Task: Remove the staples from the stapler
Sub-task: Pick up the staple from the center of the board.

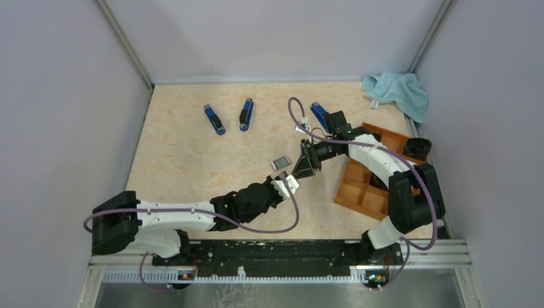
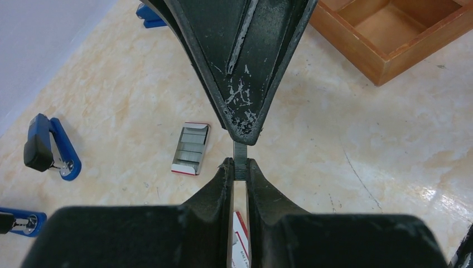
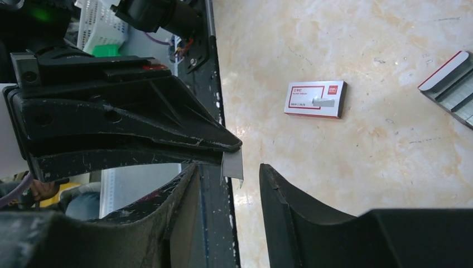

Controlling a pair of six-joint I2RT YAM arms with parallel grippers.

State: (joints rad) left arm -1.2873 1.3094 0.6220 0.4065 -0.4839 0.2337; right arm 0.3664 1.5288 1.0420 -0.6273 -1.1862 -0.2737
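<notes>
Left gripper point(image 2: 240, 168) fingers point(image 2: 223, 181) pressed together, pinching staple strip point(image 2: 240, 153) by one end, above table point(image 1: 186, 160). Right gripper point(image 3: 227, 168) jaws spread, straddling strip's free end, no contact visible.

Progress, as judged: this strip out of stapler; handover or set-down left.

Left blue stapler point(image 1: 214, 119), middle blue stapler point(image 1: 246, 114), far blue stapler point(image 1: 319, 114) lie well apart; loaded or not, cannot tell.

Open staple box point(image 2: 190, 148) near, red-labelled sleeve point(image 3: 315, 100) beside. Wooden tray point(image 1: 359, 192), blue cloth point(image 1: 396, 92) off right. Nothing in way.
</notes>
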